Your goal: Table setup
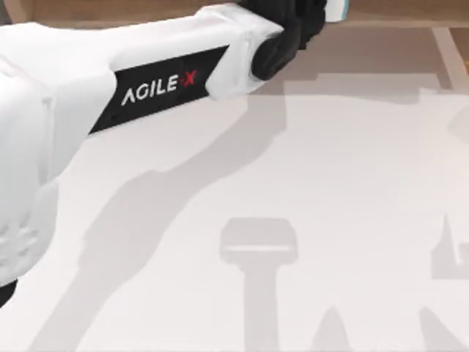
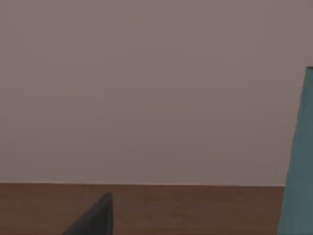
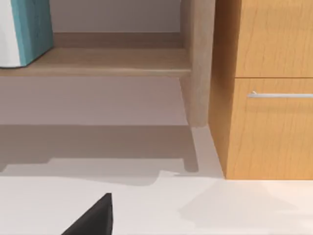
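Our left arm (image 1: 110, 95) reaches across the desk (image 1: 330, 183) from its left edge toward the far edge, and its end effector (image 1: 293, 29) sits right at that far edge, close beside a teal object (image 1: 337, 7) of which we catch just a sliver in the top view. In the left wrist view the same teal object (image 2: 298, 156) stands upright beside the end effector, against a plain wall and above a brown wooden shelf (image 2: 195, 210). We cannot tell whether the end effector is spread or closed, nor whether it has hold of anything. We judge that the arm is stretched this far because the teal object, probably one of the things to set out, is stored on the shelf behind the desk, not on it. The right wrist view looks across the pale desk to that shelf, where the teal and white object (image 3: 24, 34) stands, with a wooden cabinet (image 3: 264, 88) beside it; its drawer with a metal handle (image 3: 279, 95) is shut, so we cannot see any contents. The right arm appears parked near the right side.
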`<action>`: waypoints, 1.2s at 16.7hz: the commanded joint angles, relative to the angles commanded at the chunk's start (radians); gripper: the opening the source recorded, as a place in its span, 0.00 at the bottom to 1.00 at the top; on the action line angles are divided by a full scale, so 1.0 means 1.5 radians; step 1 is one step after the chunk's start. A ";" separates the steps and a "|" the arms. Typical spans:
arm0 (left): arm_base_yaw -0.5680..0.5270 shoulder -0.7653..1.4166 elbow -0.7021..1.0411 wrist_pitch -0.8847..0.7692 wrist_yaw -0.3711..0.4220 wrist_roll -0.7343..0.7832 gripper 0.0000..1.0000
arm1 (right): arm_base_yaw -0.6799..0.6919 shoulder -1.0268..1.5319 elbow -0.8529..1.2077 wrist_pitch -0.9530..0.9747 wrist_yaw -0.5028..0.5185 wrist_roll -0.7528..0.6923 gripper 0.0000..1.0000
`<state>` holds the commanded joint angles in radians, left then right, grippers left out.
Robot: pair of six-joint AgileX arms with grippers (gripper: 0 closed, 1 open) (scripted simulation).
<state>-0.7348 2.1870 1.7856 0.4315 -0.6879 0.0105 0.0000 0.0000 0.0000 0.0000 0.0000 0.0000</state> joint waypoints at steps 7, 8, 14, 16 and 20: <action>-0.067 0.206 0.165 0.039 -0.068 0.001 1.00 | 0.000 0.000 0.000 0.000 0.000 0.000 1.00; -0.068 0.208 0.166 0.039 -0.068 0.001 1.00 | 0.000 0.000 0.000 0.000 0.000 0.000 1.00; -0.064 0.212 0.173 0.034 -0.065 0.001 1.00 | 0.000 0.000 0.000 0.000 0.000 0.000 1.00; -0.060 0.225 0.199 0.023 -0.060 0.000 1.00 | 0.000 0.000 0.000 0.000 0.000 0.000 1.00; -0.052 0.254 0.252 -0.003 -0.052 0.000 1.00 | 0.000 0.000 0.000 0.000 0.000 0.000 1.00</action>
<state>-0.8121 2.5673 2.1643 0.4273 -0.7654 0.0102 0.0000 0.0000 0.0000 0.0000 0.0000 0.0000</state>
